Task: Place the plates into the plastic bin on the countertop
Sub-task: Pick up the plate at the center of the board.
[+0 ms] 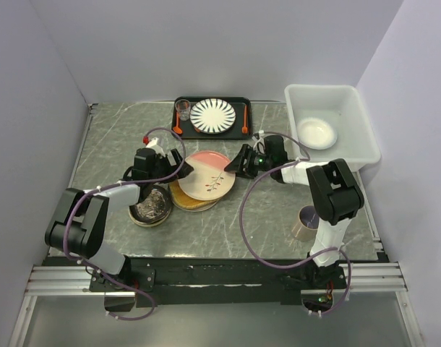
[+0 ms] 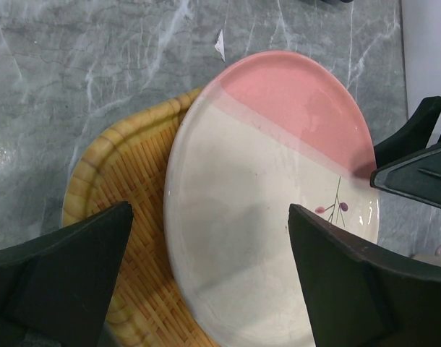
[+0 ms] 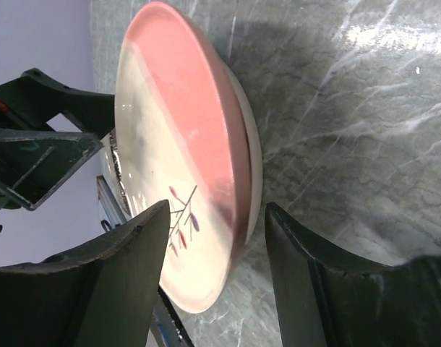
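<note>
White plastic bin [image 1: 354, 101] at two o'clock holds just one white plate [image 1: 316, 133], and you have the sprig plate [image 1: 206, 175] at centre, woven plate [image 1: 183, 200] beneath and dark plate [image 1: 150, 206] at eight o'clock left to move, left gripper [image 2: 210, 267] gaping wide, right gripper [image 3: 215, 253] parted, unclamped, astride the sprig plate's rim.

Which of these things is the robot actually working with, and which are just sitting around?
Part of the job: pink-and-cream plate, woven plate, dark patterned plate, white plate, plastic bin.

Just lying about: black tray, striped plate, glass, orange utensils, metal cup.
</note>
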You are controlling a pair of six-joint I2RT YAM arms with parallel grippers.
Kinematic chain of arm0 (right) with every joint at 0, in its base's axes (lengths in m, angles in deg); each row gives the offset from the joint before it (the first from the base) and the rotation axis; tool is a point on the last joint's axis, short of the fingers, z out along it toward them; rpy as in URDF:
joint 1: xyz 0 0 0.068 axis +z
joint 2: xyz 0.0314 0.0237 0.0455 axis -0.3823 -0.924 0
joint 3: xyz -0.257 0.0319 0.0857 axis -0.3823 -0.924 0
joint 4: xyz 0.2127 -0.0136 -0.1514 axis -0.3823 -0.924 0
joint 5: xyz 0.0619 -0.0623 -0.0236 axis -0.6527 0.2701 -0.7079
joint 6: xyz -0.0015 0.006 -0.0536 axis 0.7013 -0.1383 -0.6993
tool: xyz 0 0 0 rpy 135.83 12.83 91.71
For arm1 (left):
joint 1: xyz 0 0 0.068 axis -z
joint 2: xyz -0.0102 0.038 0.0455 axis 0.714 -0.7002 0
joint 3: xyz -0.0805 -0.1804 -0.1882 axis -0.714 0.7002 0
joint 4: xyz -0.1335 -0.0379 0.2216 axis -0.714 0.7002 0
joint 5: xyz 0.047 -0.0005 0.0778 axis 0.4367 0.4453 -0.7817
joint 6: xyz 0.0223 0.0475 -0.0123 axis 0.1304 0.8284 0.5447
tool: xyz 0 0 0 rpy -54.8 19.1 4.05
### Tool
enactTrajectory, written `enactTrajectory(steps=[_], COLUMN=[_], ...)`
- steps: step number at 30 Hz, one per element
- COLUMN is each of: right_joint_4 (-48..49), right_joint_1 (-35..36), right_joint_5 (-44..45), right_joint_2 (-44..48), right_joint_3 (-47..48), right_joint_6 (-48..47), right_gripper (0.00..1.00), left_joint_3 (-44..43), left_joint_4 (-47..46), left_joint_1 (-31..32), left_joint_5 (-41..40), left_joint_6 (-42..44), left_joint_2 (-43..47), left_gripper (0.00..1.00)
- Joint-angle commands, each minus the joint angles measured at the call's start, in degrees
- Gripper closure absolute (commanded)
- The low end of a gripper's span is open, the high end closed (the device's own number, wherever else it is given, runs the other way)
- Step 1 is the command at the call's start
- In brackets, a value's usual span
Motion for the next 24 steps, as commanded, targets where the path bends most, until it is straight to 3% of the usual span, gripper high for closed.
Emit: enactTrajectory(steps=[1,15,18,22,24], right_joint_4=[3.83,12.19,12.01,11.93,11.75], right_joint_1=[-0.59,-0.68,-0.60,-0.68,-0.77], right_joint_5=[-1.21,-5.17,-5.34,-5.60,-5.61], right_joint_2=[-2.29,-6.95,-6.77,-6.60,-6.42], right_joint_3=[0.13,-0.23,-0.05,-0.05,-0.05], right_joint_6=[0.76,5.86,5.77,5.68,5.42], right_gripper=[0.37,0.41,0.49,0.77,0.81], left_joint_3=[-0.63,-0.98,-0.89,-0.89,-0.89], left_joint_4=[2.58,3.20,3.11,3.02,3.20], left_joint_1=[0.21,0.29,0.29,0.29,0.29], left_joint_5=[0.20,0.02,-0.06,0.11,-0.07], left_joint_6=[0.94,1.29,1.21,1.21,1.21], left_joint_2=[-2.04,-2.21,-2.39,-2.48,-2.57], left_gripper=[0.04,0.04,0.04,0.04,0.04])
